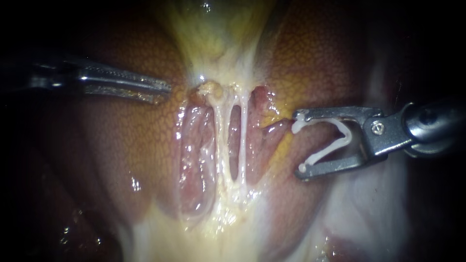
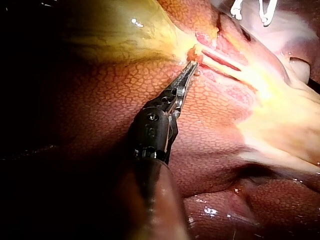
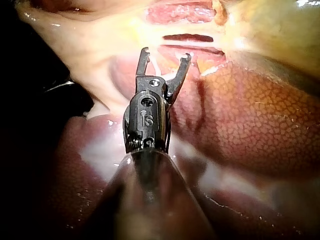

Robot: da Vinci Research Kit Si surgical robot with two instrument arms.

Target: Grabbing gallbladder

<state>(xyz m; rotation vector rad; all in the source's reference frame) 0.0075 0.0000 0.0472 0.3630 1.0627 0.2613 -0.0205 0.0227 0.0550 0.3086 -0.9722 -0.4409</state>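
**Tubes centre, one instrument each side**

Endoscope view: gallbladder (image 1: 213, 29) lay top centre. Two tubes (image 1: 221, 131) ran down from it side by side, with liver (image 1: 121, 145) on both sides. Left instrument (image 1: 164, 93) sat left of the tubes' upper end, near it. Right instrument (image 1: 298, 142) sat right of the tubes, apart from them. Clip (image 1: 330, 151) sat between its jaws, touching both.

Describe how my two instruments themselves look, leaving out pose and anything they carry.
The left instrument ends in two long, slim, silvery jaws with ribbed inner faces that taper to a fine tip, on a dark wrist joint and dark shaft. The right instrument has broader grey metal jaws with small hooked tips, joined at a visible screw to a rounded metal wrist.
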